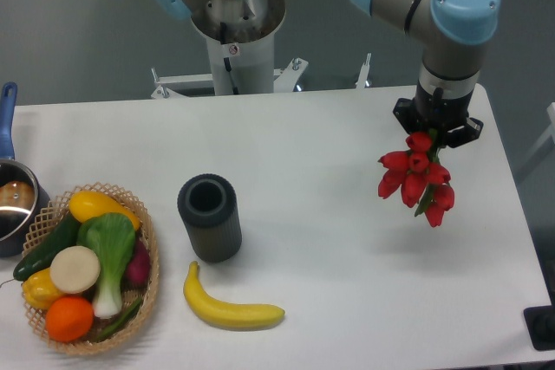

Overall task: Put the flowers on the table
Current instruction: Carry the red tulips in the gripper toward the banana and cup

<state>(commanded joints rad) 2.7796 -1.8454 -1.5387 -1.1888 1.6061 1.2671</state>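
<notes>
The flowers (416,176) hung directly under your gripper (438,130), buds dangling toward 6 o'clock and a touch toward 7, so the bunch's long axis ran near vertical from the jaws down, stems up into the fingers and mostly hidden. Gripper was closed on the stem end; the fingers themselves were too masked by the black flange to read the gap, but the bunch was carried, not resting. I judged the buds were above the table (329,240), over its right side, toward the 3 o'clock edge, with bare white top beneath them; contact with the surface couldn't be confirmed from this one view. So the move you had coming turned on a drop along 6 o'clock, then release, and the bunch would likely tip over onto its side once let go. Well off at 9 o'clock stood the dark cylinder (209,217), the banana (232,308) below it, the produce basket (149,249) and blue-handled pot (10,188) further out. No readable writing or brand anywhere you could use.
</notes>
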